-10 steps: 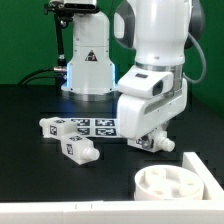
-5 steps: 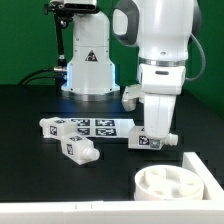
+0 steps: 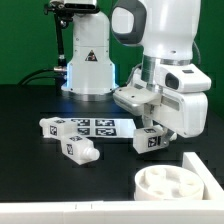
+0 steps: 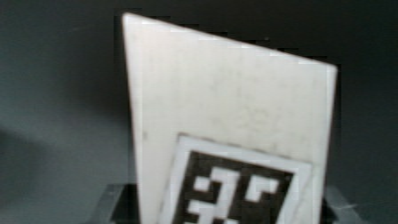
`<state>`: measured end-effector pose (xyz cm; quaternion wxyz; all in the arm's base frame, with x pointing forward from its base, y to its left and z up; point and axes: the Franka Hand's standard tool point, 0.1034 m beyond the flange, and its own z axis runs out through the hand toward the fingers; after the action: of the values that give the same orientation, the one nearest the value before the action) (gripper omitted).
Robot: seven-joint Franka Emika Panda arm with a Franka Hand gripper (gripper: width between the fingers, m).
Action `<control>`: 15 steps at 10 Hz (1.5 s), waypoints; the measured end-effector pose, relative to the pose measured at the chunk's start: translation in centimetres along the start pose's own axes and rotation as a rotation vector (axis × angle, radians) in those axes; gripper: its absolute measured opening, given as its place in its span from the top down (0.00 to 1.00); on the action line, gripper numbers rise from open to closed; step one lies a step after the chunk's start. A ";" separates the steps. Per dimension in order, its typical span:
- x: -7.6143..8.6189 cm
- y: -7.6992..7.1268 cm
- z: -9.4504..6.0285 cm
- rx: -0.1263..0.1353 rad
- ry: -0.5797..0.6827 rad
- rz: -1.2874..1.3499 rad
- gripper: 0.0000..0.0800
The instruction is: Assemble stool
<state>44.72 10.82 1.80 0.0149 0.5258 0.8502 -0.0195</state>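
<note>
My gripper (image 3: 150,127) is shut on a short white stool leg (image 3: 151,141) with a black-and-white tag, holding it low over the black table by the right end of the marker board (image 3: 95,126). In the wrist view that leg (image 4: 222,100) fills the picture, its tag (image 4: 231,190) sitting between the dim fingers of the gripper (image 4: 231,208). The round white seat (image 3: 172,185) with sockets lies in front, toward the exterior view's right. Two more tagged legs (image 3: 55,127) (image 3: 80,150) lie on the table at the exterior view's left.
A long white bar (image 3: 90,212) runs along the front edge and bends up beside the seat at the right (image 3: 205,163). The robot's base (image 3: 88,65) stands behind the marker board, with cables at the back left.
The wrist has turned, swinging the hand's body toward the exterior view's right. The held leg has turned with it, staying in the same place. The other legs and the seat have not moved.
</note>
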 end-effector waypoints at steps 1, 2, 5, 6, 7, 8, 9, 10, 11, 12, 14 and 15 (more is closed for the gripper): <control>-0.1 -0.1 0.1 0.001 -0.006 -0.082 0.60; -0.2 -0.2 0.1 0.002 -0.009 -0.130 0.60; 0.3 -1.1 0.9 0.026 -0.051 -0.590 0.60; 0.7 -1.5 1.1 0.038 -0.063 -0.732 0.60; 0.3 -1.9 1.2 0.050 -0.056 -0.786 0.60; 0.1 -1.9 1.2 0.050 -0.057 -0.800 0.60; 0.0 -2.0 1.2 0.053 -0.059 -0.839 0.60; 0.0 -2.0 1.2 0.052 -0.059 -0.811 0.46; 0.1 -2.1 1.0 0.063 -0.067 -0.731 0.30; 0.4 -2.0 0.2 0.084 -0.093 -0.647 0.22; 0.3 -1.2 -2.6 0.102 -0.170 -0.413 0.19; -0.2 -0.6 -3.7 0.089 -0.195 -0.325 0.19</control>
<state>44.23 10.53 5.56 0.0704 0.3775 0.9167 -0.1102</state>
